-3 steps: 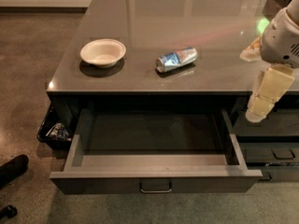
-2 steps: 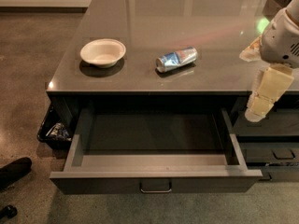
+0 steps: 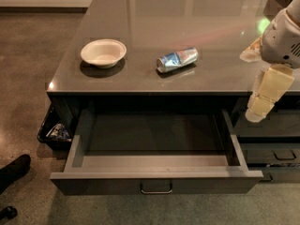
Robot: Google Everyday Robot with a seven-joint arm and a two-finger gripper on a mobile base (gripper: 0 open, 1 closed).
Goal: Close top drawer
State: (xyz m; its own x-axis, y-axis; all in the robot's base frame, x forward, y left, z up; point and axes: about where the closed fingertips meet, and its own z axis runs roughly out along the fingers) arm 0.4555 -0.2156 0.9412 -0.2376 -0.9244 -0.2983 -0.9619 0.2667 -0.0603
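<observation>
The top drawer [image 3: 154, 184] is pulled far out from under the grey counter, with its dark front and small loop handle [image 3: 156, 188] facing me at the bottom. Its pale inner walls and bare floor show; nothing lies inside. My gripper [image 3: 257, 115] hangs at the right edge, cream-coloured fingers pointing down over the counter's front edge, just right of and above the drawer's right wall. It touches nothing.
On the counter [image 3: 206, 78] sit a white bowl [image 3: 103, 53] at left and a blue-and-silver can [image 3: 177, 59] lying on its side at centre. Shorter dark drawer fronts [image 3: 274, 153] stand at lower right. A dark bin [image 3: 54, 131] with litter sits at left. A shoe [image 3: 13, 170] shows bottom left.
</observation>
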